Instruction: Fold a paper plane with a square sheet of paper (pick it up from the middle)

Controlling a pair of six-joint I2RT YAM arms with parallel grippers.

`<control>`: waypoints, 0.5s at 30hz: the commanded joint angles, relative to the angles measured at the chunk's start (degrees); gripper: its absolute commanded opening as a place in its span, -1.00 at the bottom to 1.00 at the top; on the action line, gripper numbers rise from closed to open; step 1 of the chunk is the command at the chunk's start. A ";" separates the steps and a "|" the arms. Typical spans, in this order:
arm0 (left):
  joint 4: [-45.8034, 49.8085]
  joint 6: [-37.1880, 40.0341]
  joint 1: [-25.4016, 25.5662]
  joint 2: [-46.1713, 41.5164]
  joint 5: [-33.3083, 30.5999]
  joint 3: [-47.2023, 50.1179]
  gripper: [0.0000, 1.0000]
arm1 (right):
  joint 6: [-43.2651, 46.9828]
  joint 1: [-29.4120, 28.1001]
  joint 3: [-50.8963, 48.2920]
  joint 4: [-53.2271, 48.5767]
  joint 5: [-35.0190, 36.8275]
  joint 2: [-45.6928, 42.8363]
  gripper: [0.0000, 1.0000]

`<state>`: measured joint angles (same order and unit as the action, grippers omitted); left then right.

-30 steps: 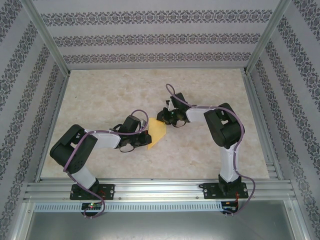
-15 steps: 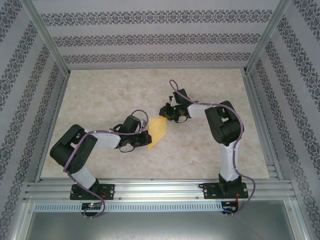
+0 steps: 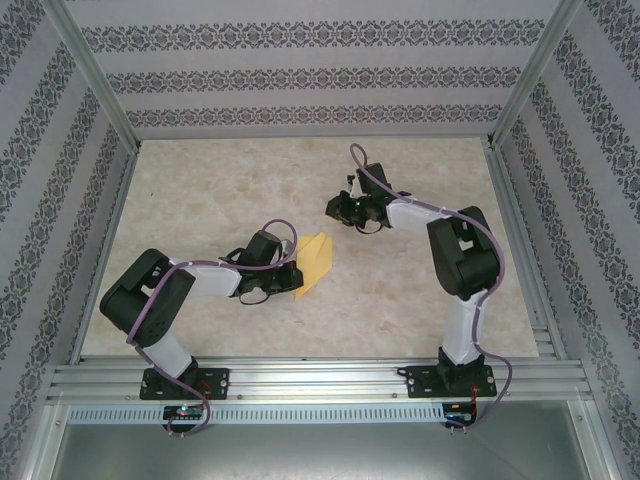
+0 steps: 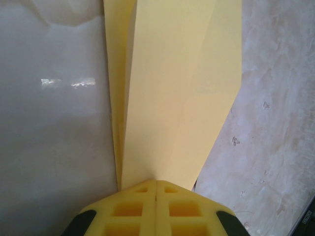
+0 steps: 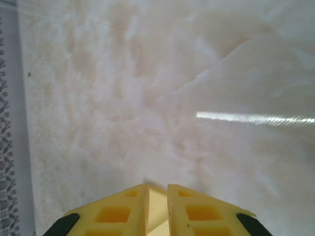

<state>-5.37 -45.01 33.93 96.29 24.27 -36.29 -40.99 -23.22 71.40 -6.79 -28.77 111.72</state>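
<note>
Yellow paper [image 3: 316, 262], folded narrow, light and floppy, sits near the middle of the table [image 3: 200, 180], one end pinched tight in the left fingers [image 4: 133, 209]. The right fingers [image 5: 118, 211] hover well apart, barely parted and empty. It looks best gripped along the stiffer creases.

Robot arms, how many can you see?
2. The left arm bends toward the middle, its left gripper shut on the folded yellow paper. The right arm reaches farther back, away from the paper.

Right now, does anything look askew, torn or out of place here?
Nothing stands out. The folded yellow paper is clamped at one end in the shut left pincer. Its creases run straight, and no tear or crumpling is visible.
</note>
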 commanded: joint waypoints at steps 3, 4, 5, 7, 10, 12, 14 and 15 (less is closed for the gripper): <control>15.23 2.18 0.70 6.43 -8.79 3.71 -1.00 | -3.32 -5.12 -6.38 6.58 -3.29 -3.63 -0.78; 15.19 2.17 0.73 6.54 -8.65 3.57 -1.00 | -4.16 -6.09 -7.38 7.37 -3.23 -3.54 -0.80; 15.10 2.21 0.85 6.67 -8.69 3.49 -1.00 | -4.56 -6.85 -7.94 7.86 -2.95 -3.32 -0.82; 15.25 2.24 0.81 6.85 -8.71 3.30 -1.00 | -6.00 -8.19 -9.34 9.12 -1.60 -2.70 -0.83; 15.04 2.10 0.87 6.88 -8.58 3.31 -1.00 | -7.79 -9.60 -10.58 12.46 -2.51 -0.01 -0.85; 14.97 2.12 0.89 6.96 -8.50 3.25 -1.00 | -8.00 -10.13 -10.40 12.09 -1.83 1.68 -0.86; 15.24 2.24 0.94 6.89 -8.46 3.19 -1.00 | -7.99 -10.60 -10.81 11.97 -1.18 3.26 -0.88; 15.38 2.21 0.87 6.76 -8.50 3.17 -1.00 | -8.12 -10.71 -11.33 11.86 -0.50 3.75 -0.88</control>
<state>-4.89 -44.95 34.04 96.71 24.34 -36.99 -47.92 -33.41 61.34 2.87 -30.59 113.75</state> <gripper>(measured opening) 0.054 0.064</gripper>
